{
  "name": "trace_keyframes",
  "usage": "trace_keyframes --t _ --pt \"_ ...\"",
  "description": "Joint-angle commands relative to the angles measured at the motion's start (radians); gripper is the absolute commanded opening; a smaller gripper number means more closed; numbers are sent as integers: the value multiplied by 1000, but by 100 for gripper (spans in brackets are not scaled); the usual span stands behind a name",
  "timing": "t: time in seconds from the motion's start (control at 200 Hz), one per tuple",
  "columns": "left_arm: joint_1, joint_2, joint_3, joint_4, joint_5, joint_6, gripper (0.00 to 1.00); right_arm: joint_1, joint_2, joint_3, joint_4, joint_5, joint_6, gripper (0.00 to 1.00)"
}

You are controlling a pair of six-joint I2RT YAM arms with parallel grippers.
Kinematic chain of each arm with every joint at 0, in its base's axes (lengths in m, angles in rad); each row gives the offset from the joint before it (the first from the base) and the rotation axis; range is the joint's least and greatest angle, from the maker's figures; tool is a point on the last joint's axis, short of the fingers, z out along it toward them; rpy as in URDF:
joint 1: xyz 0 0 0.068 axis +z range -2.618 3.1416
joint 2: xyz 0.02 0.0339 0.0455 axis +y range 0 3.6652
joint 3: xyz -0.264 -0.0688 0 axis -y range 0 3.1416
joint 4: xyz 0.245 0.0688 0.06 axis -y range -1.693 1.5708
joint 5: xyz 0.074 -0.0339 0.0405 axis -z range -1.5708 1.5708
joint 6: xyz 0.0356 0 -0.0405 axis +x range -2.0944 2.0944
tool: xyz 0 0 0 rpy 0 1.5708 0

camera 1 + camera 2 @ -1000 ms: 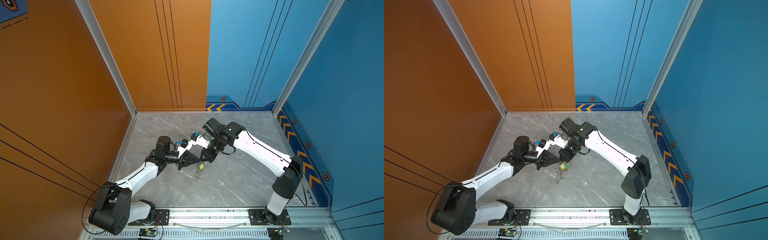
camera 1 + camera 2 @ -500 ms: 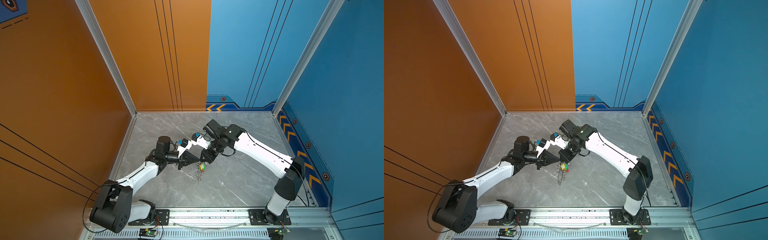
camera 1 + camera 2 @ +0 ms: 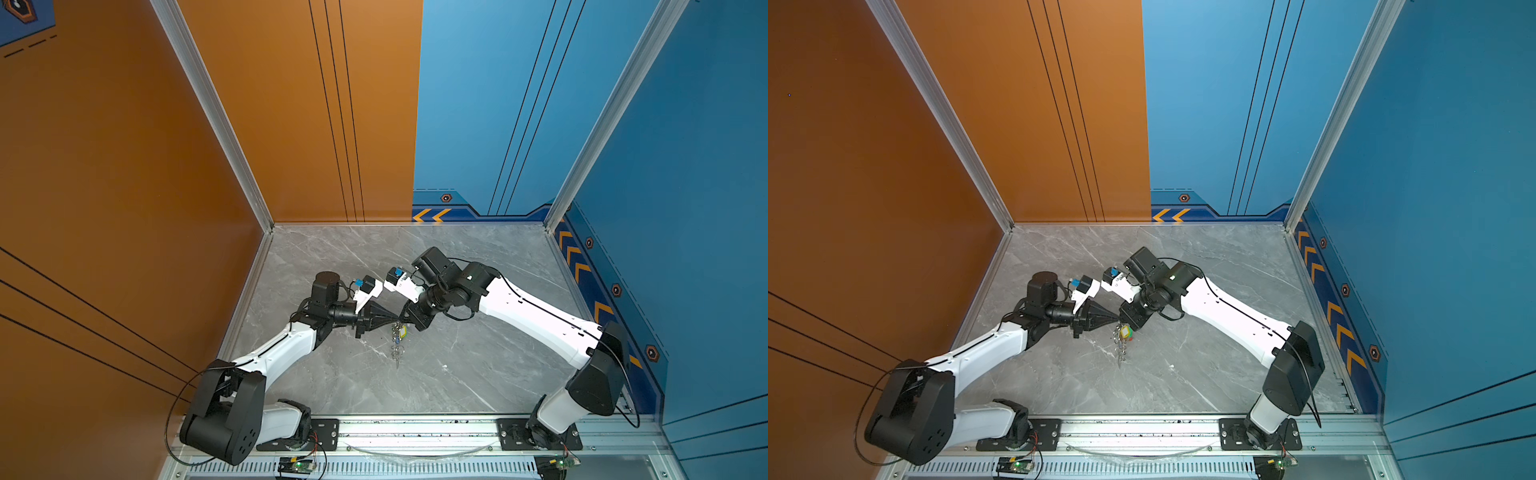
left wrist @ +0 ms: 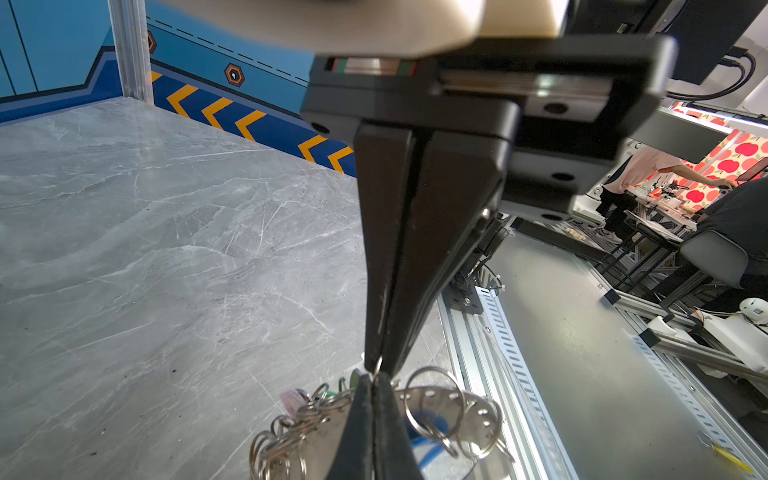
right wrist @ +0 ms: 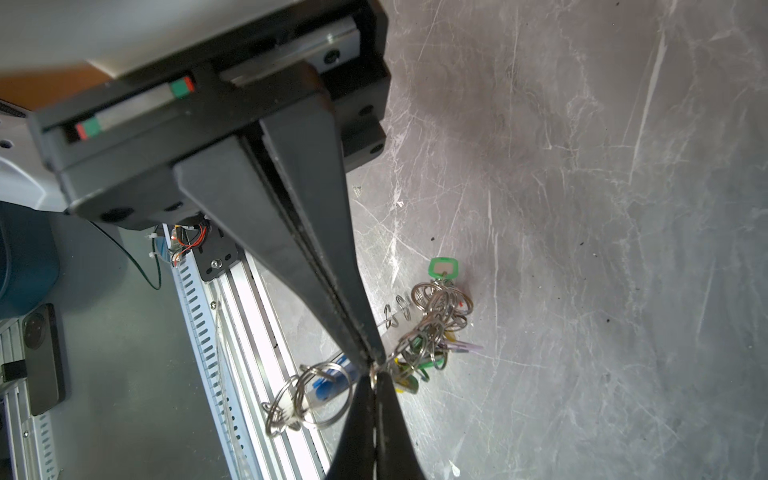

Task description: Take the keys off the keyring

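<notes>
Keyring (image 4: 434, 397) hangs between two grippers, tip to tip, above the table (image 3: 457, 374).
Left gripper (image 4: 376, 360) and right gripper (image 5: 371, 360), jaws pressed together, both pinch a split ring (image 5: 374, 373) on its rim; keys (image 5: 432, 332) dangle below.
</notes>
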Motion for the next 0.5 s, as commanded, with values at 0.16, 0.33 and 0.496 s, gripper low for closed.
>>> trace_keyframes --t 0.16,0.33,0.496 --pt "-37 31 31 -22 79 -24 15 -10 -15 -11 254 -21 -79 0" --pt "-34 31 33 -22 97 -23 23 -18 -19 -26 278 -61 -95 0" --pt "-25 16 37 -21 81 -20 8 -23 -20 -30 275 -69 -93 0"
